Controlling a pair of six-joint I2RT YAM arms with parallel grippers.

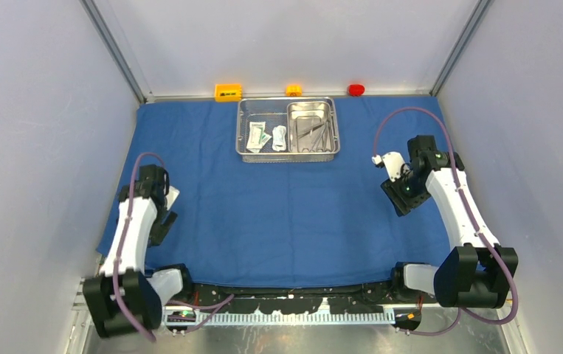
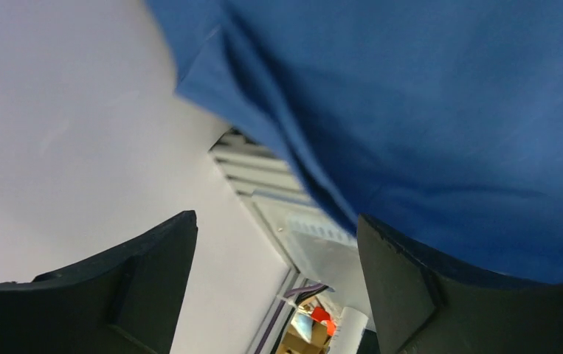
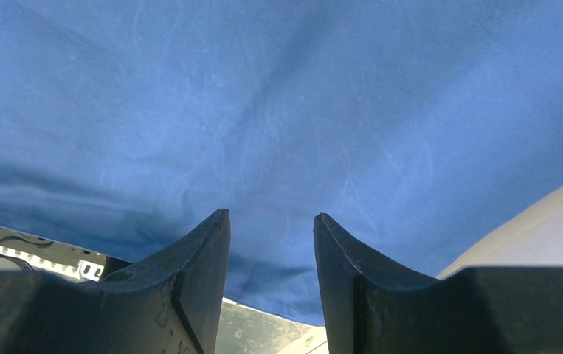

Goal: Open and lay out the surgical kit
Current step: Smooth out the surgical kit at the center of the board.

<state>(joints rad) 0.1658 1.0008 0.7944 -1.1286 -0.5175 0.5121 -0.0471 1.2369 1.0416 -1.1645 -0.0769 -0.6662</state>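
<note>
L gripper (image 2: pixel 274 247): fingers wide apart, nothing between; it hangs over the L edge of the blue cloth (image 2: pixel 440 125), where a fold runs along the hem; R gripper (image 3: pixel 272 225): fingers parted w/ a narrower gap, also empty, well above bare cloth on the R side.

Risks, as I judge them: both hang clear of the fabric, but a finger dipping too low could snag or pinch it; any pull would drag the whole sheet, and the mesh tray (image 1: pixel 287 158) rides on it at the far end, so it'd slide or skew twd the orange block (image 1: pixel 228 92), yellow block (image 1: pixel 294 90) and red block (image 1: pixel 356 89) just behind; the L hem looks to overhang the table edge, so a tug there could bunch it. Contents are thin and flat; reaching in, a finger may scrape the steel or knock one piece onto another.

Kit itself: cloth is spread open over nearly the whole table, mostly smooth, faint creases, near hem by the arm bases; tray at far centre, well apart from both grippers; steel pan (image 1: pixel 311 105) sits in its R half w/ scissors and forceps (image 1: pixel 315 133) lying inside, exact count unclear; white-green packets (image 1: pixel 260 136) lie in the L half; nothing laid out on the cloth yet.
</note>
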